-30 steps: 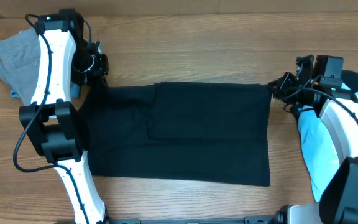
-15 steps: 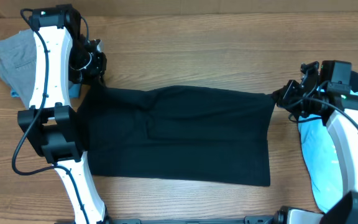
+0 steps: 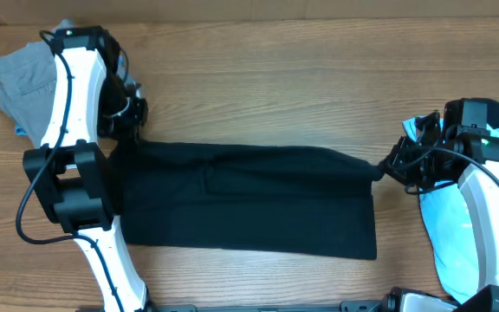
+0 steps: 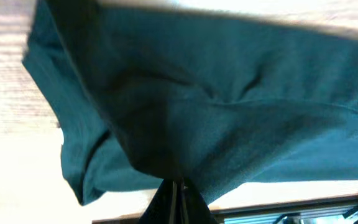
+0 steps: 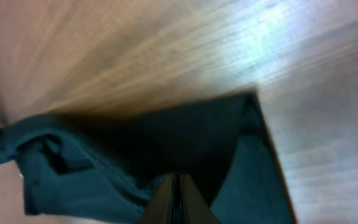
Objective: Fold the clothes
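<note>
Shirt status for you: black T-shirt (image 3: 249, 204) lies spread across the middle of the table (image 3: 275, 78), long axis 9 to 3 o'clock; near hem at 6 o'clock, far edge running almost straight between your two grippers; your left gripper (image 3: 133, 132) is at the shirt's 10 o'clock corner, jaws pinched fully together on the fabric; left wrist view shows cloth draping out from the fingertips, creases fanning off the pinch; your right gripper (image 3: 390, 168) is at the 2 o'clock corner, also clamped tight on the fabric, corner drawn to a point toward 3 o'clock; right wrist view shows cloth bunched at the tips, bare wood beyond. Elsewhere: grey trousers (image 3: 20, 74) at the table's 10 o'clock, partly under the left arm (image 3: 66, 95); light-blue tee (image 3: 444, 221) at 4 o'clock, under the right arm (image 3: 483, 186), apart from the shirt.
</note>
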Tool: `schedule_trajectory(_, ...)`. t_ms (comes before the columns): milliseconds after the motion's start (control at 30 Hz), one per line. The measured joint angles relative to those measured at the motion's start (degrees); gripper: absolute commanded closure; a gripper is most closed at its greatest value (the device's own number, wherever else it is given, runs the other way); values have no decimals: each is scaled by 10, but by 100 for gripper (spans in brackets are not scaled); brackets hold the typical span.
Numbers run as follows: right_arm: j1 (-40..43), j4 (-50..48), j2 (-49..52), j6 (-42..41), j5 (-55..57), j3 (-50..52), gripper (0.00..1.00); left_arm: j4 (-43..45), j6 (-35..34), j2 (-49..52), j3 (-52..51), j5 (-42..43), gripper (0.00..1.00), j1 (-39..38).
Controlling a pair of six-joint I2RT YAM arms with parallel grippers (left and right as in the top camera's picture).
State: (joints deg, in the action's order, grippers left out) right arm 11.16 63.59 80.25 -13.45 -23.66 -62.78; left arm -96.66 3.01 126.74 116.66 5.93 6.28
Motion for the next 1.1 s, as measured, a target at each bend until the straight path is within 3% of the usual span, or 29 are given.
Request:
schedule_trajectory(433,0,126,0,0,45,0,96,0,0,-11,-88,-19,96,61)
schedule_trajectory(733,0,138,0,0,70,0,96,2,0,-77,-111,-18,96,68)
schedule_trajectory(1100,0,139,0,-2,76,2,96,65,0,-81,-234,-18,95,67)
